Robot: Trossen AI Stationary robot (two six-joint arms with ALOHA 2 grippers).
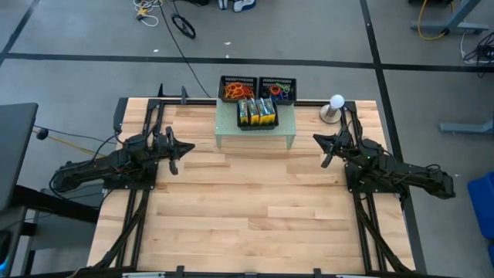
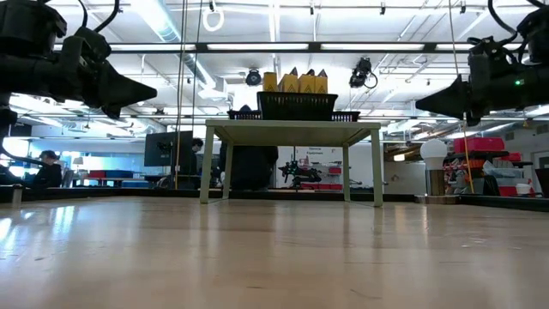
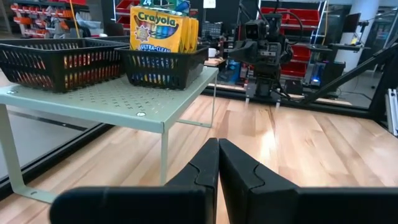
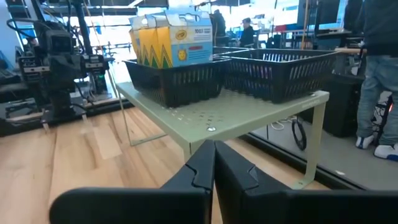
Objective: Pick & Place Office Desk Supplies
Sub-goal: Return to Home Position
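Several yellow-and-green crayon boxes (image 1: 257,113) stand upright in a black mesh tray (image 1: 257,123) on the pale green perforated riser (image 1: 256,133) at the table's far middle. Two more black trays behind it hold rubber-band loops, red and orange (image 1: 238,92) in the left one, mixed colours (image 1: 279,91) in the right. My left gripper (image 1: 190,147) hovers shut at the table's left, above the wood, pointing level toward the middle. My right gripper (image 1: 316,139) hovers shut at the table's right, pointing level toward the middle. Neither holds anything.
A white ball-shaped lamp (image 1: 335,107) stands at the far right of the table, close behind my right arm. The riser's legs (image 3: 164,149) stand on the wood. Bare wood (image 1: 255,208) spans the middle and near side. People show in the room beyond (image 4: 376,68).
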